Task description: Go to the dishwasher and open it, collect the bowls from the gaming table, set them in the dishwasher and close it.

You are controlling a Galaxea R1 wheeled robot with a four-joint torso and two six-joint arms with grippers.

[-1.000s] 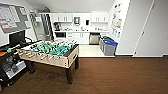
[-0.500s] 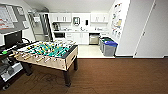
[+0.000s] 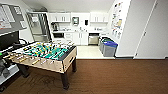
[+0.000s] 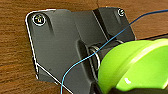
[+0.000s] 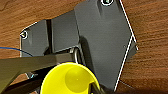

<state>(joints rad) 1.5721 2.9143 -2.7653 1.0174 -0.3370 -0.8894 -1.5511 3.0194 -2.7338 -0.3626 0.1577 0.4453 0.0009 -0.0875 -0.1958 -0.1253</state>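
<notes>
Facing a kitchenette (image 3: 80, 32) (brown wood floor (image 3: 112, 77)) past foosball table (image 3: 45, 55).

The football table (image 3: 47, 56) stands left, bins (image 3: 108, 46) right, dishwasher (image 3: 93, 39) behind.

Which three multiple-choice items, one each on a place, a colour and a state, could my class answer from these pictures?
1. Where is the dishwasher?
A. Under the football table
B. Under the counter at the far wall
C. On the wood floor up front

2. What colour is the near bin's lid?
A. Red
B. Yellow
C. Blue

3. In the right wrist view, what state is the bowl in?
A. Empty
B. Full of water
C. Holding a spoon

Answers:
1 B, its steel front sits among the white cabinets at the back.
2 C, the lid is blue on a grey bin.
3 A, its bare inside shows.
</notes>
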